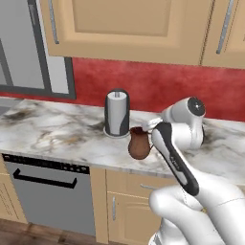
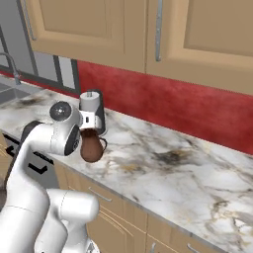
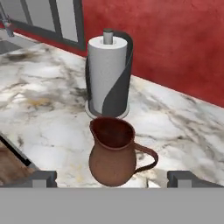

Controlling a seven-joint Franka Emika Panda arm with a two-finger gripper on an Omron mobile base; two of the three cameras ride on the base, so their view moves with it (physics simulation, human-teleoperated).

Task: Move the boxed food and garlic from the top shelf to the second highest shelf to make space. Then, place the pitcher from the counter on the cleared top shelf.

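The reddish-brown pitcher (image 3: pixel 113 157) stands upright on the marbled counter (image 3: pixel 43 109), its handle pointing right in the hand view. My gripper (image 3: pixel 114 178) is open, with one fingertip on either side of the pitcher's upper body and clear of it. From the base views the pitcher (image 1: pixel 139 144) (image 2: pixel 92 147) sits near the counter's (image 1: pixel 57 134) front edge, with the hand (image 2: pixel 88 120) just above its rim. The boxed food, the garlic and the shelves are out of view.
A white-and-dark paper towel holder (image 3: pixel 108 74) (image 1: pixel 116 114) (image 2: pixel 93 105) stands just behind the pitcher. A sink (image 2: pixel 10 91) lies far left. Wooden cabinets (image 1: pixel 124 24) hang above the red backsplash (image 2: pixel 163 106). A dishwasher (image 1: pixel 48 191) sits under the counter.
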